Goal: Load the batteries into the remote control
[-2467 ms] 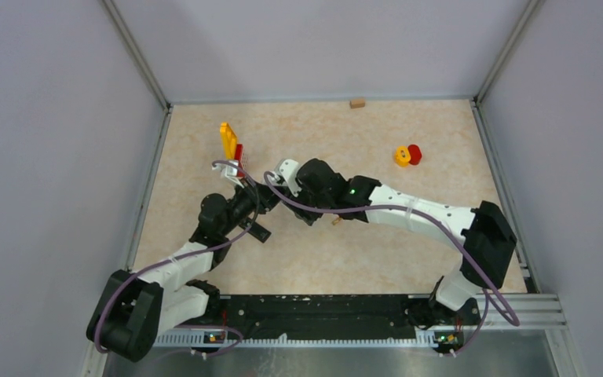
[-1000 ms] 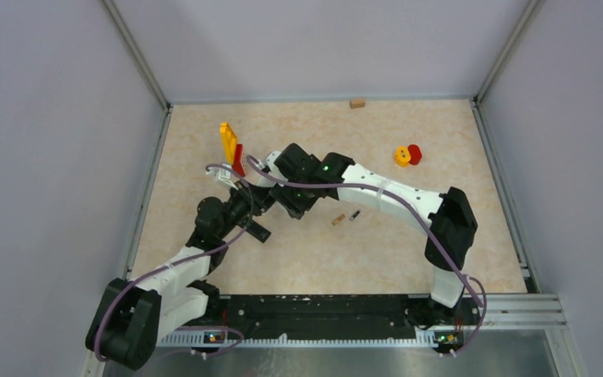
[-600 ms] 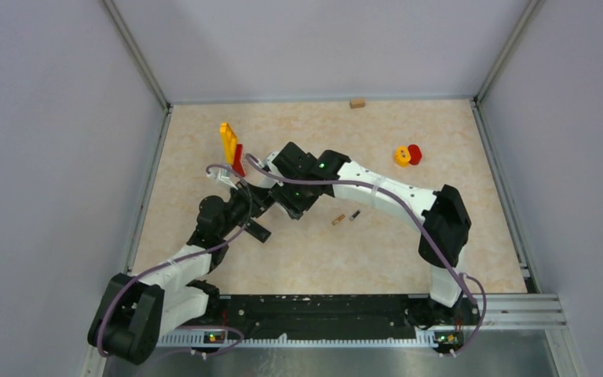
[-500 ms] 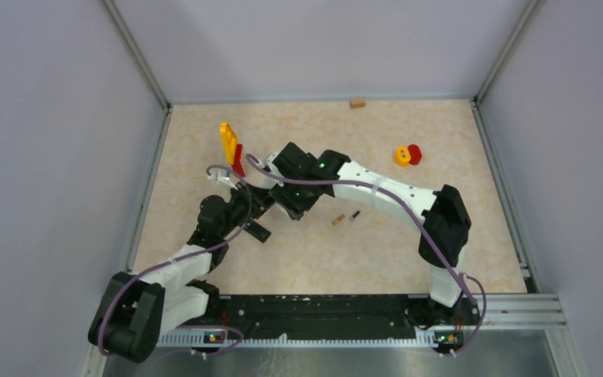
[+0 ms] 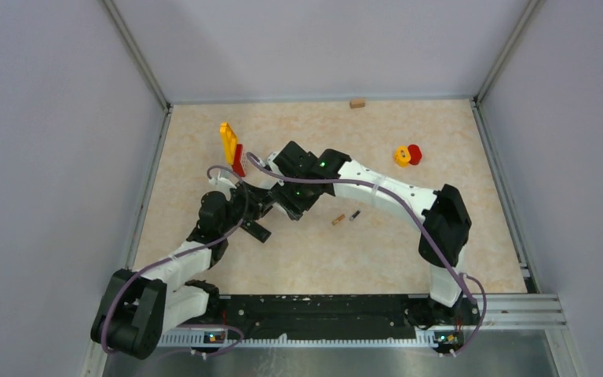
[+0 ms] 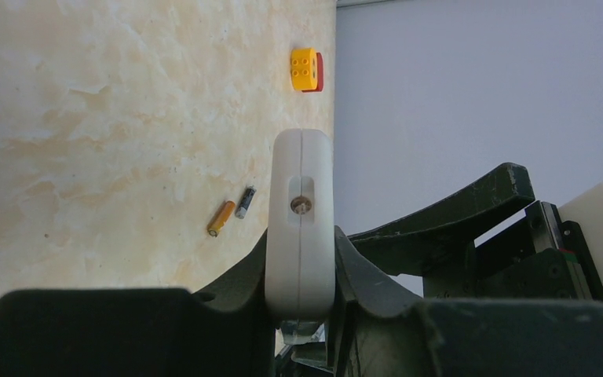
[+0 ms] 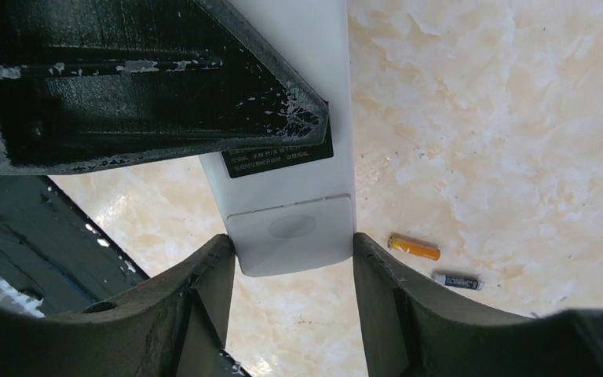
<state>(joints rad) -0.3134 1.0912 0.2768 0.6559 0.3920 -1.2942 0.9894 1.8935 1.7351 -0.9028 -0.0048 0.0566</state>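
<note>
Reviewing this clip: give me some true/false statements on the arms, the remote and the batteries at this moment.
1. The left fingers are clamped on the white remote. True.
2. Both loose batteries are orange. False: there is one orange battery and one dark battery.
3. The right fingers sit on either side of the remote's end. True.
4. The remote's battery cover is off. False: the cover looks in place in the right wrist view.
5. Both batteries lie on the table, held by neither arm. True.
</note>
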